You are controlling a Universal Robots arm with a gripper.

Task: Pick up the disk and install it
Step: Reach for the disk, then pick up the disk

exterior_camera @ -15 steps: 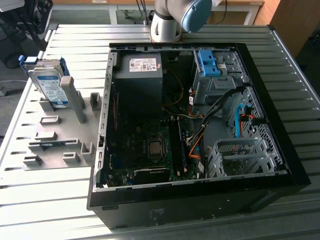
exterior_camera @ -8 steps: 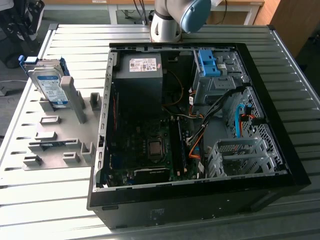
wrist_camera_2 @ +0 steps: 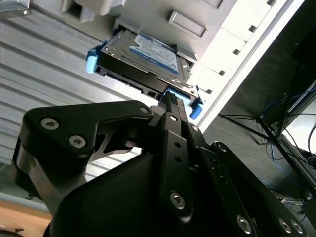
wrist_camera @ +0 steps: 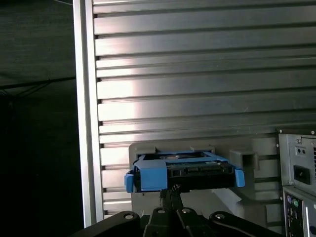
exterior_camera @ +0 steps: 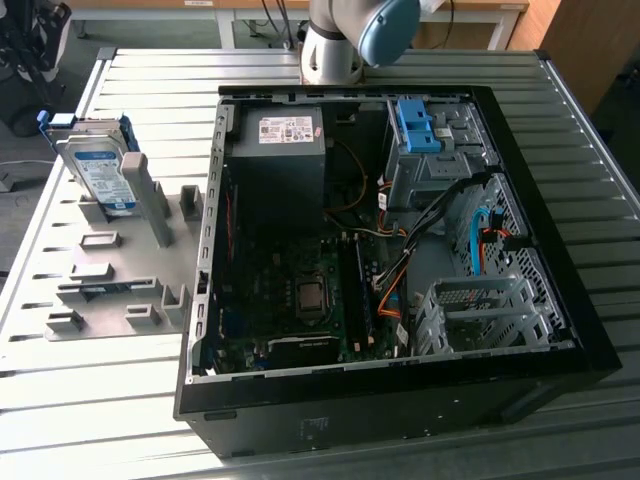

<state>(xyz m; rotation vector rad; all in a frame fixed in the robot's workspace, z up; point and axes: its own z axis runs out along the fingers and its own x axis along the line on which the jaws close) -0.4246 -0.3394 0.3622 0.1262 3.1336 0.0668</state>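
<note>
Robotics lab or test workshop, not a home. The bench under me is ribbed aluminium profile. On it sits an opened desktop computer case, motherboard exposed, beside a grey slotted parts fixture with the disk standing in it. Loose cables trail beyond the bench edge, and wooden furniture stands behind.

The arm is showing a fat silver-grey joint with a rounded pale blue cap. The gripper is looking matte black all over, its flat angular links carrying round silver screws glinting along them
</note>
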